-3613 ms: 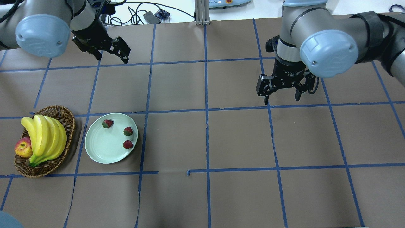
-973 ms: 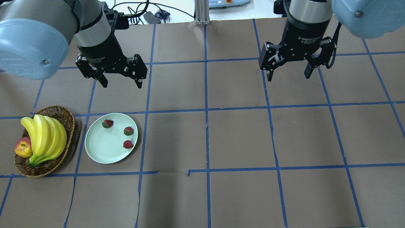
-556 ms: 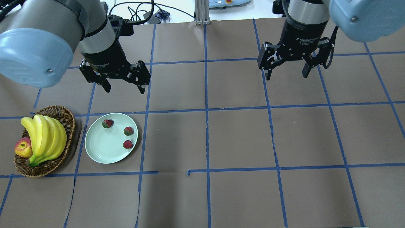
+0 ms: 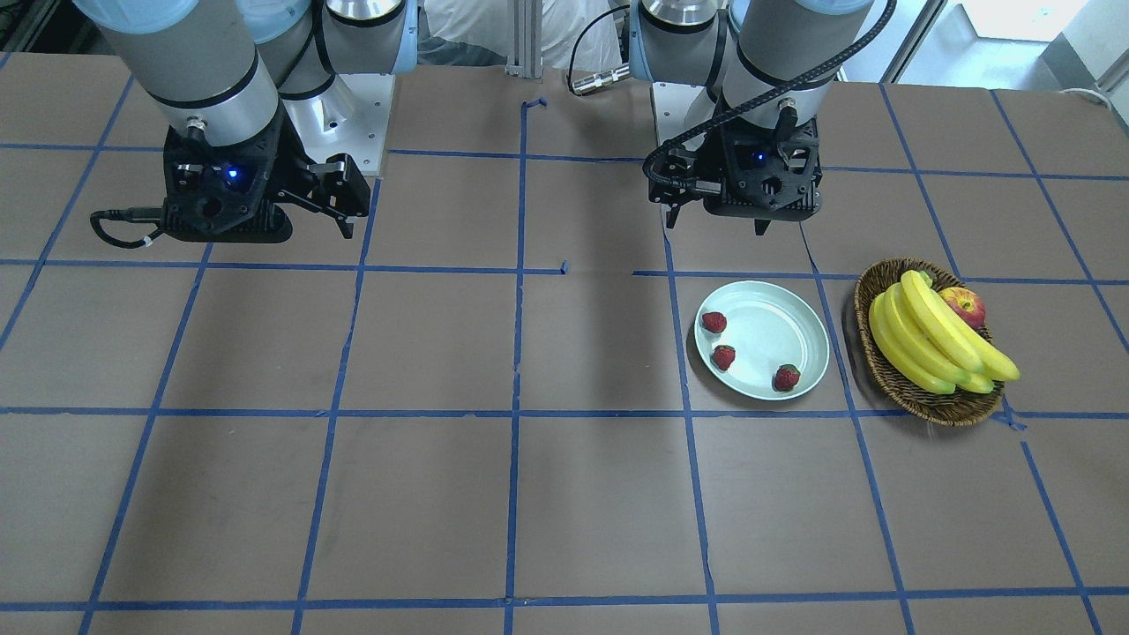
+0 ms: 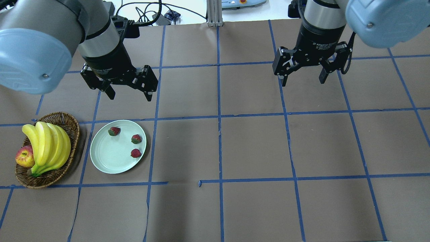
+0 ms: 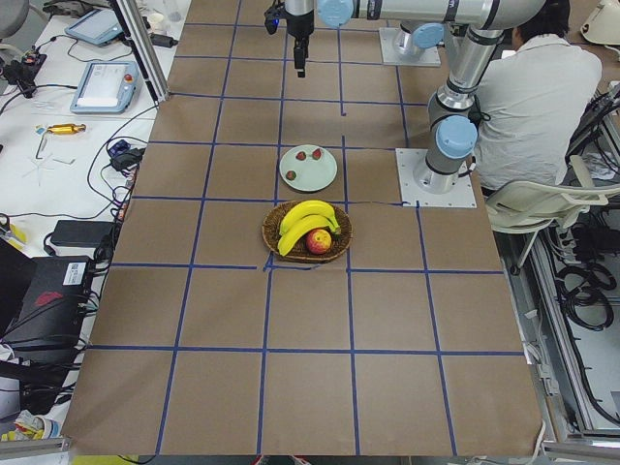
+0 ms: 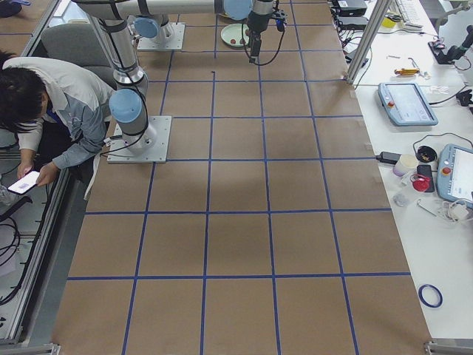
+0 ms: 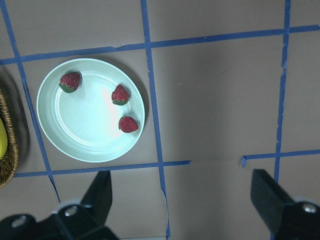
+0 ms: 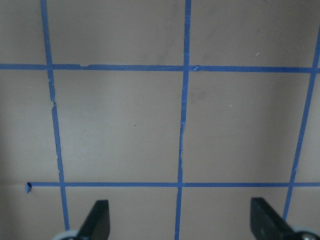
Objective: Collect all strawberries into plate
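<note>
Already, all three strawberries (image 5: 136, 138) are seen lying apart on the plate (image 5: 111, 161), at the table's left, just right of the basket (image 5: 72, 126). The left gripper (image 5: 129, 95) and right gripper (image 5: 303, 81) are spread wide, empty, above the table. The berries are judged light, soft and easily bruised, so each is best pinched gently across its widest part.

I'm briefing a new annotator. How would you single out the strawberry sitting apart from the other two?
Start at the wicker basket of bananas on the robot's left; the pale green plate lies right beside it. The strawberry sits alone near the rim on the basket side, while the other two strawberries pair up along the opposite edge.
</note>
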Controlling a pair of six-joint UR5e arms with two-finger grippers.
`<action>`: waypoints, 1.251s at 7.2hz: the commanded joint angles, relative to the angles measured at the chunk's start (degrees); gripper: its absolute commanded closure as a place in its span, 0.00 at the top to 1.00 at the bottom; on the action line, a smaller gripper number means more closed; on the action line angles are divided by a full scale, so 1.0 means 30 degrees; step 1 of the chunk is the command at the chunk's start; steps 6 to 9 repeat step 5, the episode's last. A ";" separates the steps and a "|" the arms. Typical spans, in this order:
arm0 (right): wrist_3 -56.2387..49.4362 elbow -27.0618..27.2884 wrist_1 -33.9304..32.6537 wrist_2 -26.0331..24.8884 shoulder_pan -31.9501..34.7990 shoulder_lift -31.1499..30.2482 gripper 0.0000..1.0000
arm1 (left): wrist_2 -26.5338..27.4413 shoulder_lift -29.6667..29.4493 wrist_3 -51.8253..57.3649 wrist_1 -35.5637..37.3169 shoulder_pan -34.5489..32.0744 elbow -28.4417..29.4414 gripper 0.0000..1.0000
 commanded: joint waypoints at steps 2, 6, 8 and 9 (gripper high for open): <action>0.0026 0.0090 -0.0109 0.0007 0.0007 0.0019 1.00 | 0.0035 0.0036 0.0007 0.0038 0.0029 -0.0214 1.00; 0.0027 0.0323 -0.0167 0.0212 0.0036 0.0077 1.00 | 0.0006 0.0036 0.0007 0.0126 0.0146 -0.0010 1.00; 0.0027 0.0323 -0.0167 0.0212 0.0036 0.0077 1.00 | 0.0006 0.0036 0.0007 0.0126 0.0146 -0.0010 1.00; 0.0027 0.0323 -0.0167 0.0212 0.0036 0.0077 1.00 | 0.0006 0.0036 0.0007 0.0126 0.0146 -0.0010 1.00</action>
